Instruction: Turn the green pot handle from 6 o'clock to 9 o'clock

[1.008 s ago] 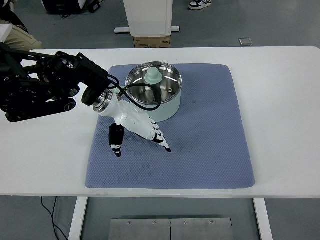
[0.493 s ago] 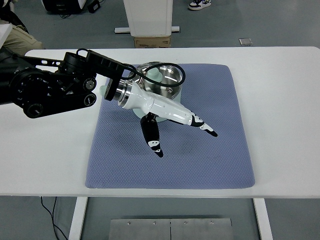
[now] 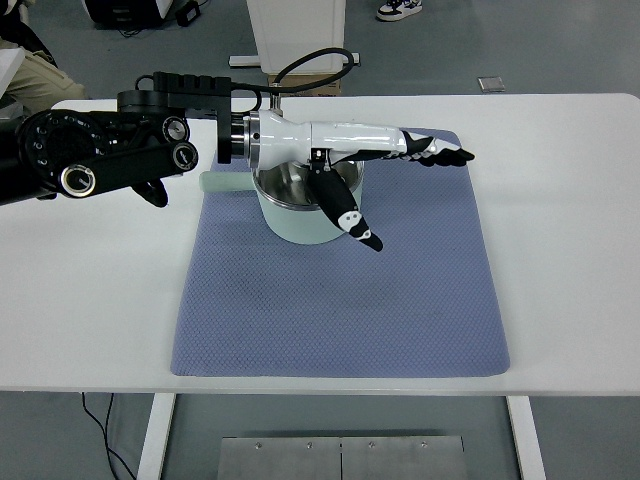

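Light: bright and even, coming from above.
Shadows: soft and faint on the blue quilted cloth mat [image 3: 400, 300].
Glare: small shine inside the pale green metal pot [image 3: 300, 205]; the white flat bench [image 3: 570, 250] looks very bright.
Sharpness: clear all over, no blur.

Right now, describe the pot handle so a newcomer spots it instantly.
On the white table lies a blue mat; at its upper left stands the green pot, under the left hand. The handle is the pale green bar sticking out of the pot's left side.
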`<control>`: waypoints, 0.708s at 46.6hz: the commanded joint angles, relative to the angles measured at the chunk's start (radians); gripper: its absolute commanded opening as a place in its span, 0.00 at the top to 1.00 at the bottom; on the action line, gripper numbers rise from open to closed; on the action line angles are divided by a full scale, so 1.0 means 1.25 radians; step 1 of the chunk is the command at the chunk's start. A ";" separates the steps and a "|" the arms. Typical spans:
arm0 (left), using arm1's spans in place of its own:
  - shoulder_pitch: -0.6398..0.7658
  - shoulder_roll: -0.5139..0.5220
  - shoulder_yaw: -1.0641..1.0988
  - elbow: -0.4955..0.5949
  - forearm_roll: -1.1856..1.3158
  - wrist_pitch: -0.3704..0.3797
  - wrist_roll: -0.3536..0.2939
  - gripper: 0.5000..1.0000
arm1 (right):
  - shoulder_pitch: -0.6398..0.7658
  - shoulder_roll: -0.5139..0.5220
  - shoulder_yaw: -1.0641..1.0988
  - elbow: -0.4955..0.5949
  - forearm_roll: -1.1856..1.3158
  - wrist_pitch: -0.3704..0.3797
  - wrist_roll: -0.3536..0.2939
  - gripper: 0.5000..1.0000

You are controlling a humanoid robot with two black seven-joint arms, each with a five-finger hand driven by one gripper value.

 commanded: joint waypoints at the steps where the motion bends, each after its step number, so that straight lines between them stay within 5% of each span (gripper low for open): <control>1: 0.005 0.000 0.001 0.027 -0.072 -0.001 0.000 0.00 | 0.000 0.000 0.000 0.000 0.000 0.000 0.000 0.00; 33: 0.075 -0.006 0.000 0.182 -0.506 0.001 0.000 0.00 | 0.000 0.000 0.000 0.000 0.000 0.000 0.000 0.00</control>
